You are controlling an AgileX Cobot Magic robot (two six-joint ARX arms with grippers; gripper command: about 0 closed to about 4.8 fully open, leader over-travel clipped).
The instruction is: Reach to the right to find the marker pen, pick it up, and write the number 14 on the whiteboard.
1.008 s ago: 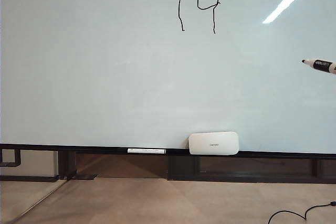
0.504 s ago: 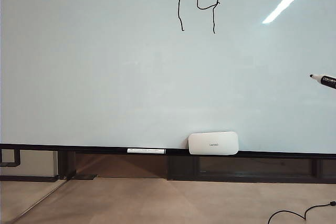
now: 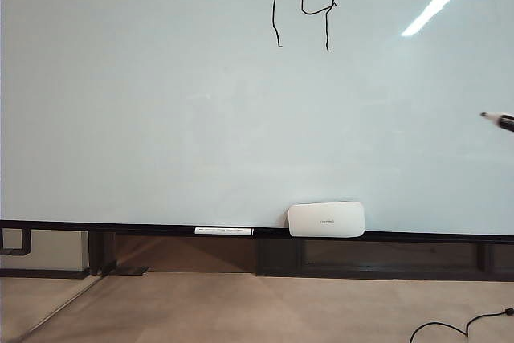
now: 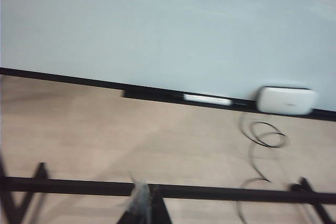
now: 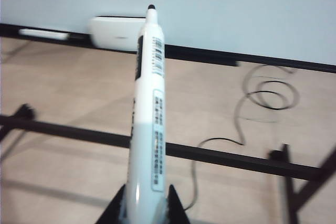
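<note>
The whiteboard (image 3: 161, 102) fills most of the exterior view, and thin black strokes reading 14 (image 3: 305, 10) stand near its top. At the right edge of that view only the marker pen's (image 3: 499, 120) dark tip pokes in, off the board. In the right wrist view the marker pen (image 5: 149, 103) is a white labelled barrel with a black tip, and my right gripper (image 5: 144, 211) is shut on its lower end. In the blurred left wrist view my left gripper (image 4: 144, 203) has its tips together with nothing between them, facing the whiteboard (image 4: 168, 24) from a distance.
A white rounded eraser (image 3: 327, 219) and a slim white stick-like pen (image 3: 224, 231) rest on the black bottom rail (image 3: 120, 226). A dark cable (image 3: 458, 327) curls on the floor at the right. Black frame bars (image 5: 220, 158) cross both wrist views.
The marker pen has drawn back to the right and sunk a little; now only its tip shows at the exterior view's edge. The writing is unchanged.
</note>
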